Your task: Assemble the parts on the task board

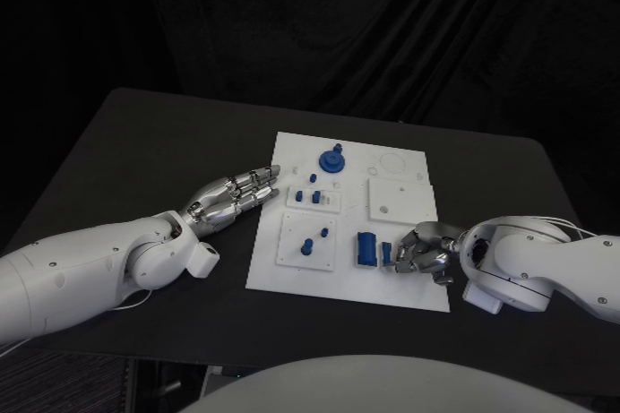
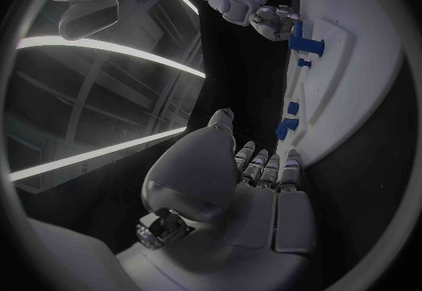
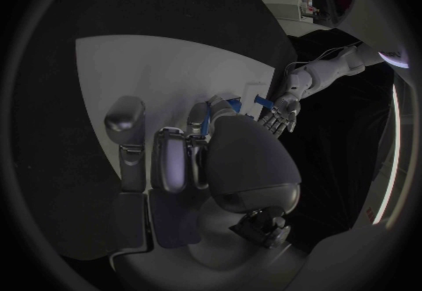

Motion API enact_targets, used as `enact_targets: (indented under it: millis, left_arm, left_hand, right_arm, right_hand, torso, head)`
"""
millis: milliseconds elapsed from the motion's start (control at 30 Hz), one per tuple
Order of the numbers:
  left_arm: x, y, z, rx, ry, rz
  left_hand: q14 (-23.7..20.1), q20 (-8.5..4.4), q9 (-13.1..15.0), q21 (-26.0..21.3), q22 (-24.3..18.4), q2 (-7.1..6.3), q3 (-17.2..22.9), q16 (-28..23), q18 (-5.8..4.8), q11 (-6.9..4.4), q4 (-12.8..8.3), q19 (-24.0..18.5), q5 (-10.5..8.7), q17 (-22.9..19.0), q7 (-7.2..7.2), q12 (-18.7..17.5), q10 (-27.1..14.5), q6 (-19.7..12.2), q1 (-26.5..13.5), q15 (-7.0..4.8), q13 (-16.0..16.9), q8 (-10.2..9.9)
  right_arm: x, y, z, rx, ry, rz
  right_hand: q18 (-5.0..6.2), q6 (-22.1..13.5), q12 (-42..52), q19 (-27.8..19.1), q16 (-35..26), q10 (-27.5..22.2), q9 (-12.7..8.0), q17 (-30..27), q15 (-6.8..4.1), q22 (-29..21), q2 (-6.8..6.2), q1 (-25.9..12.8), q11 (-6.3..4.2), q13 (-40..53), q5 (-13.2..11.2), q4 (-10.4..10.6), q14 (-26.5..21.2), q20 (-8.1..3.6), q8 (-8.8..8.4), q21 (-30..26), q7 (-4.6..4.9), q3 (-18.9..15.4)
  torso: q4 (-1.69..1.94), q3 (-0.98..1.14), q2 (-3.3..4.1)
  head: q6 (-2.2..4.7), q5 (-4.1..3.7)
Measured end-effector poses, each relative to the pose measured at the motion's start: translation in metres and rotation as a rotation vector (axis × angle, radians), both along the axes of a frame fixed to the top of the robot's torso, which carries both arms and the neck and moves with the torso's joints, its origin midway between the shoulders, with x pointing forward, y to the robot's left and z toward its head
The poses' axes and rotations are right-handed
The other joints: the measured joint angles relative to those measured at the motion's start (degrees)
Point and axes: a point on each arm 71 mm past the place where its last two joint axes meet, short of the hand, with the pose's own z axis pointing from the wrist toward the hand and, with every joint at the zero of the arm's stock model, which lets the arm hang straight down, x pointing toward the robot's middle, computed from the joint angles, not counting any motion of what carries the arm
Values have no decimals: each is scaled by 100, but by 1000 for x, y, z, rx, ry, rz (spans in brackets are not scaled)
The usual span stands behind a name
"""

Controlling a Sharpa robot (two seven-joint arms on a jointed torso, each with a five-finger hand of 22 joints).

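The white task board (image 1: 400,193) lies mid-table. On it stand a round blue part (image 1: 333,160), small blue pieces (image 1: 307,196), a blue peg (image 1: 307,246) and a blue block (image 1: 368,249). My right hand (image 1: 424,253) is above the board's near right part, fingers curled near a small blue part (image 1: 388,253) beside the block. The right wrist view shows that part (image 3: 203,119) beside the thumb and a finger of the right hand (image 3: 189,157). My left hand (image 1: 239,196) is above the table just left of the board, fingers stretched out, holding nothing. The left wrist view shows the left hand (image 2: 264,178) beside the board (image 2: 352,73).
A raised white square plate (image 1: 400,198) sits on the board's left half and a plate with round recesses (image 1: 394,165) on its right half. Black table (image 1: 155,153) surrounds the board, with its edges near the far side and both arms coming in from the sides.
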Motion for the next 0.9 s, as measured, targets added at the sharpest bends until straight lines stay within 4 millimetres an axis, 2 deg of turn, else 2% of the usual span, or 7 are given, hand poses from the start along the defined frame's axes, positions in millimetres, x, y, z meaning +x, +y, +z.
enact_targets:
  millis: [333, 367, 400, 433, 667, 833, 900]
  left_arm:
    - [-1, 1, 0, -1, 0, 1]
    - [-1, 1, 0, -1, 0, 1]
    - [-1, 1, 0, -2, -1, 1]
    - [-1, 1, 0, -2, -1, 1]
    - [-1, 0, 0, -5, -8, 6]
    - [-3, -1, 1, -14, -27, 19]
    - [-4, -2, 3, -19, -40, 29]
  left_hand:
    - [0, -1, 9, 1, 11, 0, 24, 0, 0, 0, -24, 1, 0, 1, 52, 0, 0, 52, 0, 0, 7, 0]
    - [0, -1, 9, 1, 11, 0, 24, 0, 0, 0, -24, 1, 0, 1, 58, 0, 0, 58, 0, 0, 7, 0]
    - [0, -1, 16, 1, 11, 0, 24, 0, 0, 0, -24, 1, 23, 1, 116, 0, 0, 116, 0, 0, 6, 27]
    - [0, -1, 17, 1, 11, 0, 24, 0, 0, 0, -24, 1, 23, 1, 128, 0, 0, 128, 0, 0, 6, 33]
    - [0, 14, 17, 0, 20, 0, 24, 0, 0, -30, -57, 15, 55, 2, 143, 0, 30, 166, 0, 0, 6, 33]
    - [11, -72, 27, -1, 17, 0, 12, 0, -1, -84, -45, 31, 68, 3, 9, 0, 84, 300, 0, -74, 6, 67]
    - [9, -139, 30, -1, 9, -7, -28, 0, -1, -146, -5, 29, 76, 3, -41, 0, 96, 350, 7, -137, 11, 90]
  right_arm:
    - [-4, -3, 3, 30, -16, 14]
    - [-5, -3, 4, 38, -21, 19]
    - [-5, -3, 5, 46, -25, 22]
    - [-6, -4, 6, 54, -31, 26]
    - [-3, -9, 24, 126, -123, 41]
    - [4, -11, 46, 211, -274, 32]
    - [7, -12, 54, 252, -354, 21]
  right_hand:
    - [0, 54, 0, 0, 39, 0, -16, 0, 0, 0, -415, -172, 0, 0, 0, 59, 0, 0, -162, -35, 54, -510]
    - [0, 70, 0, 0, 39, 0, -13, 0, 0, 0, -430, -253, 0, 0, -211, 54, 0, 0, -166, -35, 49, -587]
    - [0, 100, 0, 0, 40, 0, -2, 0, 0, 0, -464, -445, 0, 0, -1096, 45, 0, 0, -166, -35, 19, -737]
    - [0, 100, 0, 0, 60, 0, 6, 0, 0, 0, -529, -510, 0, 0, -1275, 62, 0, 0, -166, -35, 19, -805]
    - [0, 135, 0, 20, 128, 0, 42, 0, 0, -1, -902, -1172, 0, 0, -1466, 102, 0, -20, -189, 74, 54, -999]
    - [0, 161, 0, -8, 49, 0, 47, -18, 0, -1, -779, -1820, 0, 0, -1465, 97, 0, -17, -292, -53, 39, -971]
    - [75, 110, -136, -313, -230, 16, -75, -360, 75, -1, -631, -1967, 87, 0, -1465, 115, -3, 53, -532, -715, 131, -921]
  torso:
    - [-2, 0, 0]
    - [-2, 0, 0]
    - [-2, 1, 1]
    - [-2, 1, 1]
    - [-2, 1, -1]
    - [-5, 1, -2]
    - [-7, 1, -2]
  head:
    - [0, 12]
    - [0, 3]
    - [0, -1]
    - [0, -4]
    - [0, -10]
    - [0, -21]
    - [0, -22]
